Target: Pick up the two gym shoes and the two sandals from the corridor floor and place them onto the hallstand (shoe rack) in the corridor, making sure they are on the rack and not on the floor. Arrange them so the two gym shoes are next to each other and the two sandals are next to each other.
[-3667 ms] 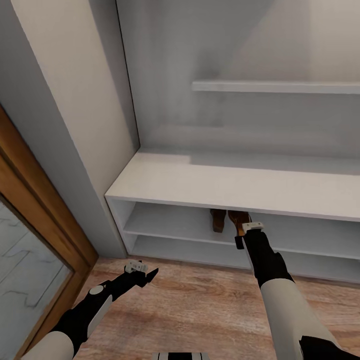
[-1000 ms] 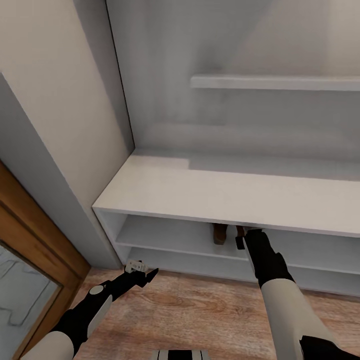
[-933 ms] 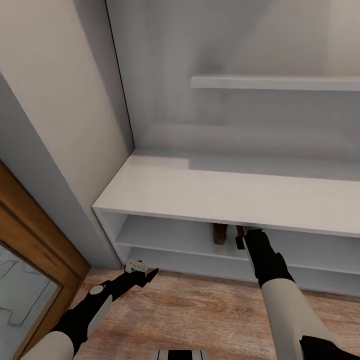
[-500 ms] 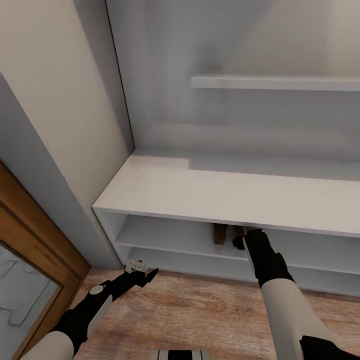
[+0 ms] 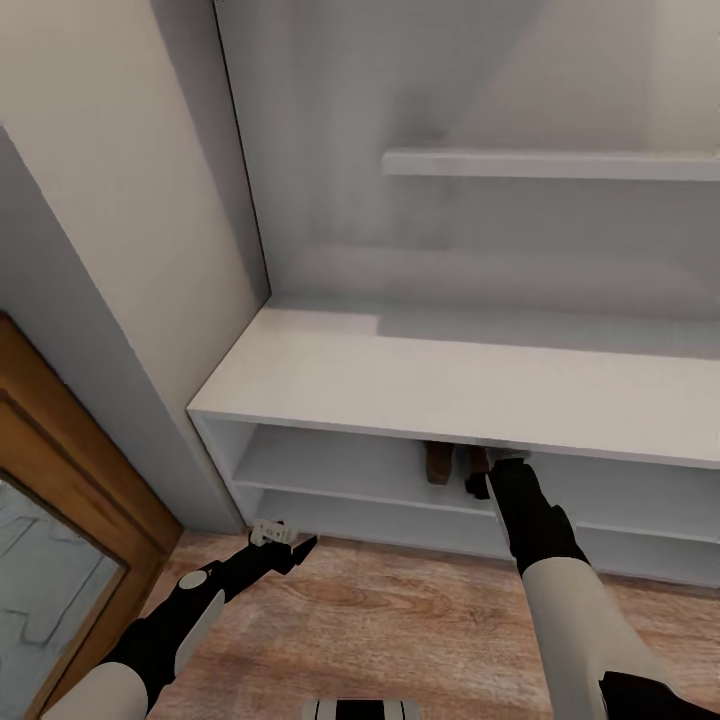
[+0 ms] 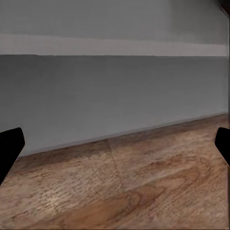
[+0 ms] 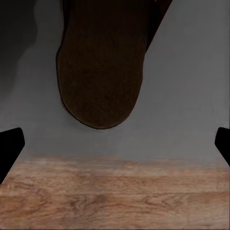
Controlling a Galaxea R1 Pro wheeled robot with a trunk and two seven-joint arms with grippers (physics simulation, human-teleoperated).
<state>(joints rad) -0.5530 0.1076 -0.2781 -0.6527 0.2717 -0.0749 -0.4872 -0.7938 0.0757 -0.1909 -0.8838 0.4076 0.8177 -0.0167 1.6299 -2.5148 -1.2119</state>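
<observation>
At the far left of the head view stands a wood-framed door [image 5: 70, 470], beside a grey wall that runs to the white hallstand [image 5: 420, 385]. Low over the corridor floor [image 5: 400, 630], the left tool [image 5: 292, 545] hangs in front of the hallstand's bottom edge, well apart from the shoes; in the left wrist view its fingertips [image 6: 9, 148] sit at opposite edges of the frame, spread wide with nothing between them. Further right, two brown sandals [image 5: 438, 462] lie side by side on the upper shelf, partly hidden under the hallstand's top. The right tool [image 5: 478, 484] reaches to that shelf's front edge, just before the nearer sandal [image 7: 100, 67]. Its fingertips [image 7: 10, 146] are likewise wide apart and grip nothing, the sandal resting on the shelf just ahead of them.
</observation>
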